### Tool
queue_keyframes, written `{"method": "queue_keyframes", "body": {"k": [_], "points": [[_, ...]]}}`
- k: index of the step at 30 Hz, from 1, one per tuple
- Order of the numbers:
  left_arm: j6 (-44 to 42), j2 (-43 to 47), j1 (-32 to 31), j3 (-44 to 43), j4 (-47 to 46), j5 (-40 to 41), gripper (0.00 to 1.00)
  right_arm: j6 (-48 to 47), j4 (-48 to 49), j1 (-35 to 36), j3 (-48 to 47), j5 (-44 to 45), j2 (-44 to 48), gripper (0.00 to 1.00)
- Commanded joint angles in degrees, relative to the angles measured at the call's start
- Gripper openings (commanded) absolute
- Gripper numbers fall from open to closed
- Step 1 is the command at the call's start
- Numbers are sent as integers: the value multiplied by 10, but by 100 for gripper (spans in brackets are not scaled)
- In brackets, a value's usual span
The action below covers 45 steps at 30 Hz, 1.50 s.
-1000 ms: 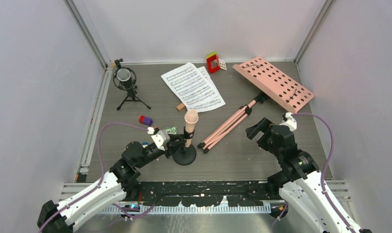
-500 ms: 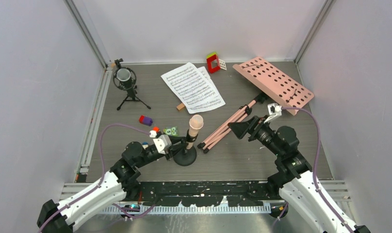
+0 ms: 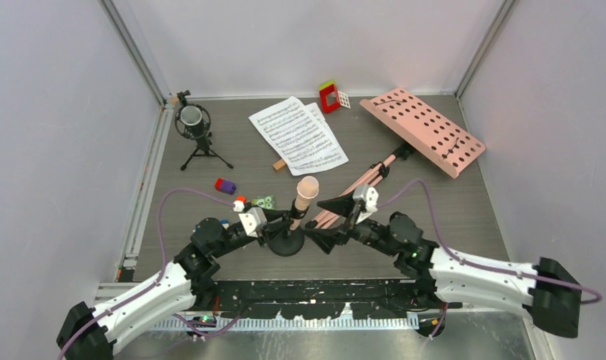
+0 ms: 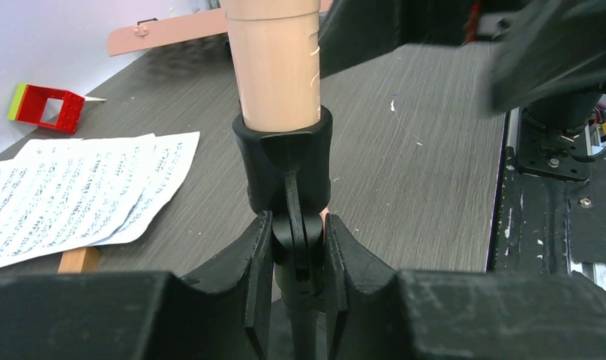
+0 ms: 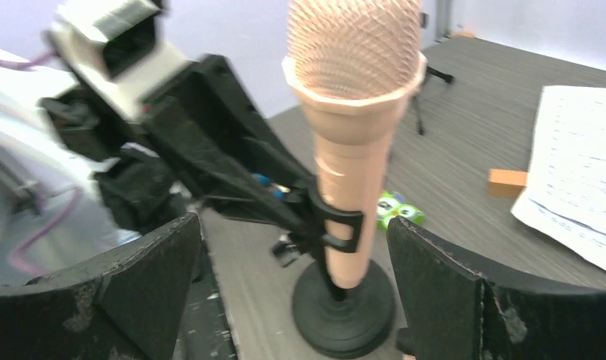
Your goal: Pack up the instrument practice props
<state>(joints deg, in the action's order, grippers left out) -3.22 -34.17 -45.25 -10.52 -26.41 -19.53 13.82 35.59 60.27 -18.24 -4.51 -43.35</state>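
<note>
My left gripper (image 4: 298, 259): nearly closed, pinching the black stand (image 5: 343, 307) by its stem. My right gripper (image 3: 324, 222): wide, empty. Microphone (image 5: 352, 112): near-upright, head up. Grey woodgrain table (image 3: 450, 217), pale walls.

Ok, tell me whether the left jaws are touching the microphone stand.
Touching. Left wrist view: the left jaws press both sides of the stand, just below its clip holding the microphone.

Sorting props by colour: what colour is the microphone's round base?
Black; the round base shows best in the right wrist view, under the beige-pink microphone.
</note>
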Motion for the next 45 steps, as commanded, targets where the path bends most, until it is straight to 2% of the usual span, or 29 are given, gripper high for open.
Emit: {"method": "queue_keyframes", "body": {"k": [1, 5, 11, 18, 24, 27, 29, 30, 31, 32, 37, 45], "points": [[-9, 10, -2, 20, 55, -4, 0, -78, 206, 23, -17, 165, -101, 97], [-15, 34, -2, 25, 82, 2, 0, -98, 251, 30, -44, 224, -171, 95], [-18, 72, -2, 38, 110, 16, 0, -94, 271, 30, -94, 198, -238, 91], [-21, 82, -2, 40, 118, 25, 0, -99, 271, 32, -136, 199, -288, 76], [-26, 71, -2, 38, 117, 27, 0, -117, 262, 33, -150, 198, -321, 69], [-30, 67, -2, 35, 125, 30, 0, -125, 260, 33, -155, 195, -328, 58], [-29, 68, -2, 34, 129, 36, 0, -131, 253, 33, -159, 189, -322, 45], [-29, 68, -2, 33, 132, 40, 0, -134, 241, 33, -164, 187, -317, 33], [-29, 69, -2, 32, 135, 45, 0, -136, 226, 33, -175, 190, -311, 10], [-28, 69, -3, 31, 140, 56, 0, -135, 209, 33, -181, 197, -304, 2], [-5, 55, -2, 17, 154, 111, 0, -170, 149, 34, -217, 196, -264, 1], [6, -45, -3, -17, 141, 109, 0, -207, 3, 33, -332, 200, -223, 1]]}}
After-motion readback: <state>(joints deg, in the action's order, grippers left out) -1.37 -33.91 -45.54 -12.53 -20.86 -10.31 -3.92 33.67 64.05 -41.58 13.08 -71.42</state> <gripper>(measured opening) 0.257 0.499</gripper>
